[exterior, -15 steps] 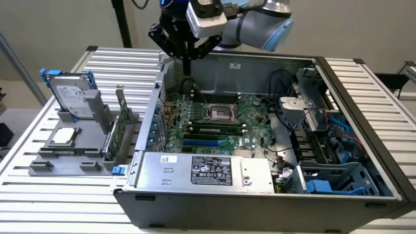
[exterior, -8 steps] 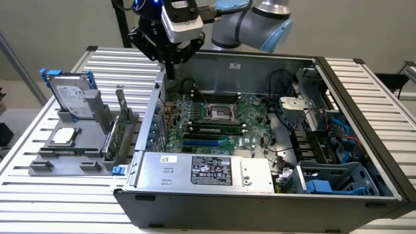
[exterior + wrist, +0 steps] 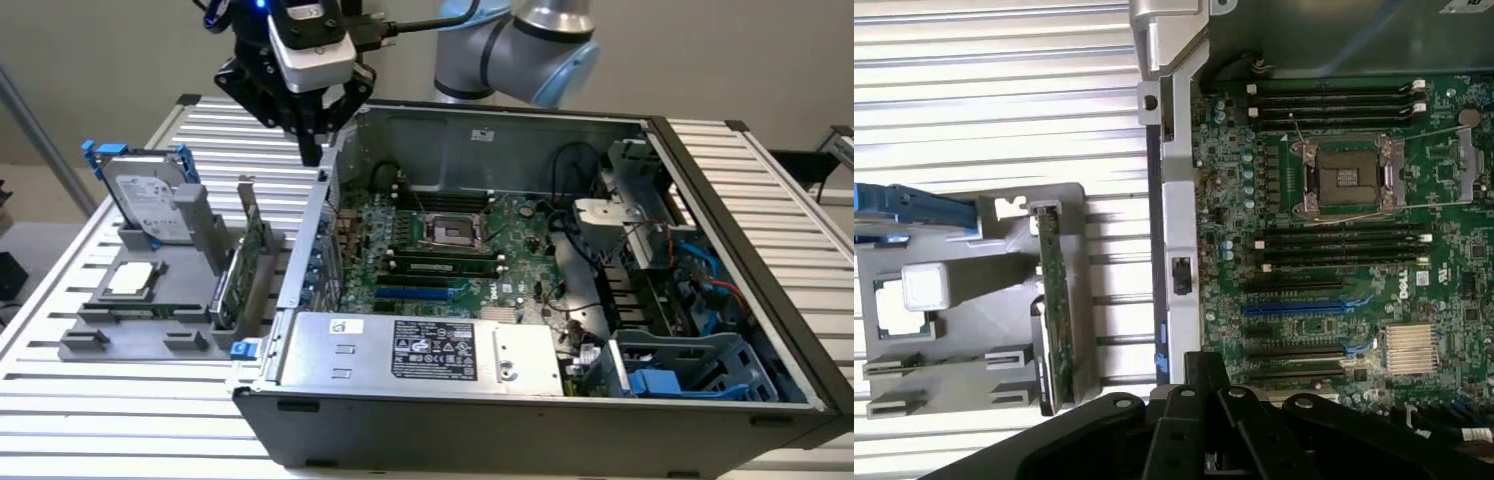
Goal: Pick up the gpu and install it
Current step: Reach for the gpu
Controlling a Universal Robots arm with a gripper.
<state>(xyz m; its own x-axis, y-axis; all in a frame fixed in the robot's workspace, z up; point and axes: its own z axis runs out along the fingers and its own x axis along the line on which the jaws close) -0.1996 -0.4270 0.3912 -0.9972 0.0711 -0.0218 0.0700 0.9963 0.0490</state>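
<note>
One arm is at work over the slatted tabletop [image 3: 120,425] as I run the rig from afar. Its end effector [image 3: 311,150] points straight down with the fingers pressed together and nothing between them. It hangs just above the far end of the open computer case's [image 3: 534,440] wall on the exterior view's left.

The gpu [image 3: 244,272] is not yet lifted. It stands on its long edge in a gray holder [image 3: 134,345] just beside that wall, outside the case, with the green circuit face showing and the silver bracket at its far end. The wrist view shows the card [image 3: 1055,300] as a thin green strip in its slot.

Further to the exterior view's left, the same holder carries a hard drive [image 3: 147,195] with blue rails, propped upright at the far side. A small silver CPU chip [image 3: 130,280] lies flat nearer the front.

Inside the case the green motherboard [image 3: 400,235] lies exposed, its processor socket [image 3: 450,232] near the middle. A silver power supply [image 3: 414,350] sits along the near edge.
</note>
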